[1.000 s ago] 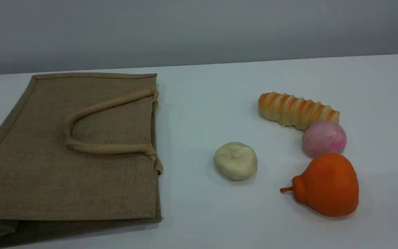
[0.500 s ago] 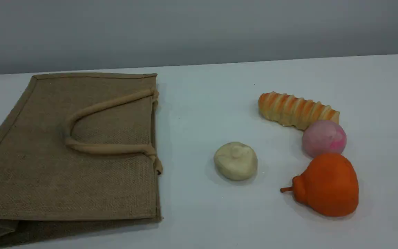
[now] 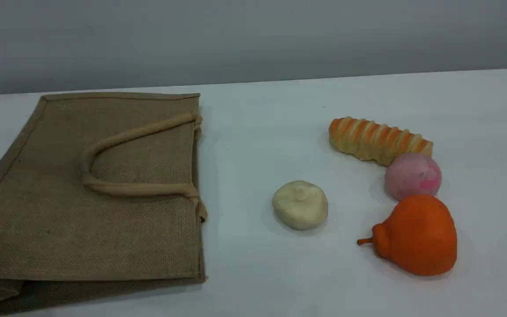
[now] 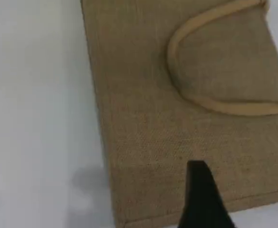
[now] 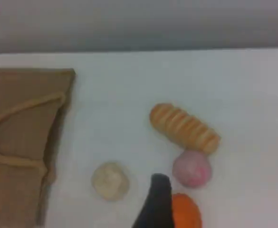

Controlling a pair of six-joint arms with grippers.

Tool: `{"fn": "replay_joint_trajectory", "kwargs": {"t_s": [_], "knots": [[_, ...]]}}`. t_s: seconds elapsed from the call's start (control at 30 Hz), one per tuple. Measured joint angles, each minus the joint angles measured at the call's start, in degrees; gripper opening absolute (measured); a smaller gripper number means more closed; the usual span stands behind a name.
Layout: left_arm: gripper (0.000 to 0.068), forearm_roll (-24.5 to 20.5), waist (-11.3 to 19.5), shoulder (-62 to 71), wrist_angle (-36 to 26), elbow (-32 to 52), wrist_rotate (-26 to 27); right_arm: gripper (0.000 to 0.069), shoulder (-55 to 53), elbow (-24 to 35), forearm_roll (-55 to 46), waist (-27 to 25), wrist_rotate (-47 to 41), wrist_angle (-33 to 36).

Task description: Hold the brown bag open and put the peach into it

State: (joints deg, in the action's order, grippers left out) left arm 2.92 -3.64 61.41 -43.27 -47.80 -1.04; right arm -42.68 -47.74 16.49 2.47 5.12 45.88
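Observation:
The brown bag [image 3: 90, 189] lies flat on the left of the white table, its mouth edge facing right and its beige handles [image 3: 139, 189] resting on top. The pale pink peach [image 3: 413, 176] sits at the right, wedged between a striped bread roll and an orange pear. Neither arm shows in the scene view. My left gripper [image 4: 245, 209] hovers open over the bag [image 4: 177, 118], near one edge, with nothing between its fingers. In the right wrist view one black fingertip [image 5: 157, 202] hangs high above the table, empty, with the peach [image 5: 191, 167] just right of it.
A cream-white bun [image 3: 299, 204] lies between bag and peach. The striped bread roll [image 3: 379, 140] touches the peach's far side and the orange pear [image 3: 416, 235] lies close on its near side. Bare white table [image 3: 253, 132] separates the bag from the foods.

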Motion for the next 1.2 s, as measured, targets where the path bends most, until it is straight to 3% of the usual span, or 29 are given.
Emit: {"fn": "replay_joint_trajectory", "kwargs": {"t_s": [0.43,0.77,1.2], "knots": [[0.0377,0.2,0.0,18.3,0.1,-11.6,-1.1,0.0589,-10.3,-0.1,8.1,0.0,6.0,-5.2],[0.0377,0.1,-2.9,32.3,1.5,-18.4,-4.2,0.0589,-17.9,-0.1,13.6,0.0,12.1,-7.8],[0.0377,0.1,-2.9,50.4,4.1,-23.9,-7.7,0.0589,-20.0,-0.1,16.3,0.0,14.8,-9.0]]}}
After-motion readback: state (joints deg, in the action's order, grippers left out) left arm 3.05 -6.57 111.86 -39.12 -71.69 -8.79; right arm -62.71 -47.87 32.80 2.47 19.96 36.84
